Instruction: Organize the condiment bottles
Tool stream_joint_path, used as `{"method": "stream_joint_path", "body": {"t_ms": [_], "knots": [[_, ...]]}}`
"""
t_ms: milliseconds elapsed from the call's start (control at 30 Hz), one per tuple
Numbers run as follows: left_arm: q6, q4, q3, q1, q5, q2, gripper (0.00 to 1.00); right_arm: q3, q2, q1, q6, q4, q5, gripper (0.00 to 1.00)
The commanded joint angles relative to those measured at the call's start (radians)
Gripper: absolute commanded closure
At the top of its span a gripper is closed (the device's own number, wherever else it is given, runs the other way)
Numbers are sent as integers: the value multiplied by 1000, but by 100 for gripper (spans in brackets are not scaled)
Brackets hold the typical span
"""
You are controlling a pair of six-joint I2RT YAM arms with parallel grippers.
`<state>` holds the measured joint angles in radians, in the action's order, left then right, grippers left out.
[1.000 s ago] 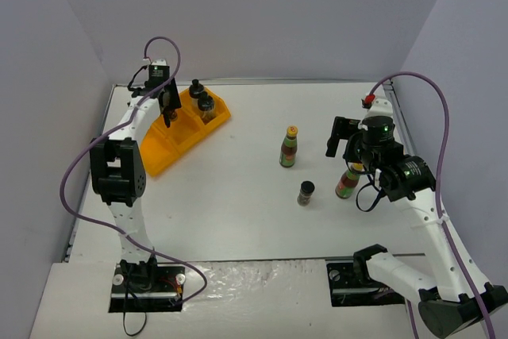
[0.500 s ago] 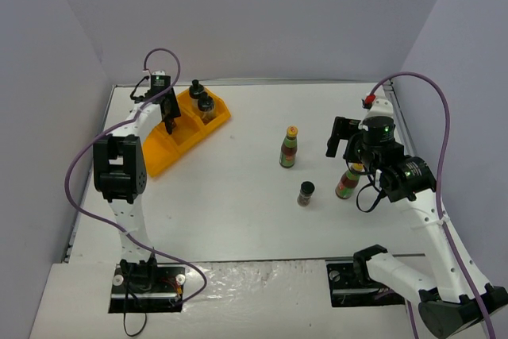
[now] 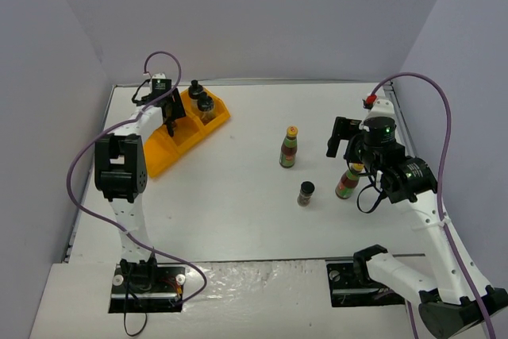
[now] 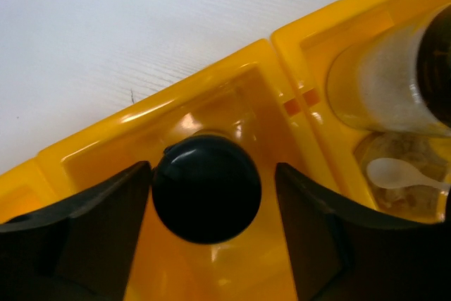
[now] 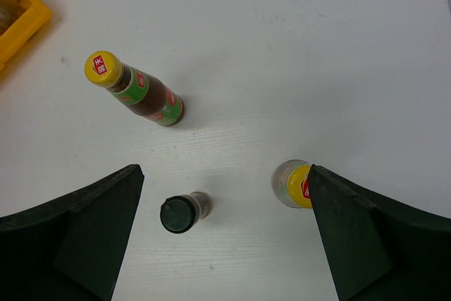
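Observation:
My left gripper [image 4: 211, 168] is open inside the middle compartment of the orange tray [image 4: 232, 68]. A tiny black-capped spice jar [image 4: 206, 188] stands between its fingers, close to the left one and clear of the right one. Two wider black-lidded jars [image 3: 202, 98] fill the neighbouring compartment. On the table stand a yellow-capped sauce bottle [image 3: 288, 148], a second spice jar [image 3: 305, 193] and another sauce bottle [image 3: 348, 182]. My right gripper [image 5: 224, 174] hovers open above them, with the spice jar [image 5: 180, 213] below it and that bottle's yellow cap [image 5: 296, 185] at its right finger.
The tray [image 3: 159, 152] lies at an angle in the back left corner, its near compartment [image 3: 155, 156] holding nothing that I can see. Grey walls close in the table on three sides. White table [image 3: 238, 212] stretches between the tray and the loose bottles.

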<state>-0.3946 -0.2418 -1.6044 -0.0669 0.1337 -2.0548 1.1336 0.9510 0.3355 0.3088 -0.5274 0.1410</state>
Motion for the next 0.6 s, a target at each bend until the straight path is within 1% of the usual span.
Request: {"method": "stream_joint_path", "body": {"t_ms": [0,67,333,467,567], "knots": [[-13,41,2,10,15,46,27,29,-15,9,-10,45,-2,0],[-12,45,6,10,14,58,25,29,-18,8,-10,43,-3,0],[0,39,19,6,-15,129,24,34,-27,9,-8,38,-2,0],[17,-20,3,-11,-17,188,24,34,-31,10,-10,37,2,0],[11,-72,1,-23,9,243,24,35,-33,10,-9,35,-2,0]]}}
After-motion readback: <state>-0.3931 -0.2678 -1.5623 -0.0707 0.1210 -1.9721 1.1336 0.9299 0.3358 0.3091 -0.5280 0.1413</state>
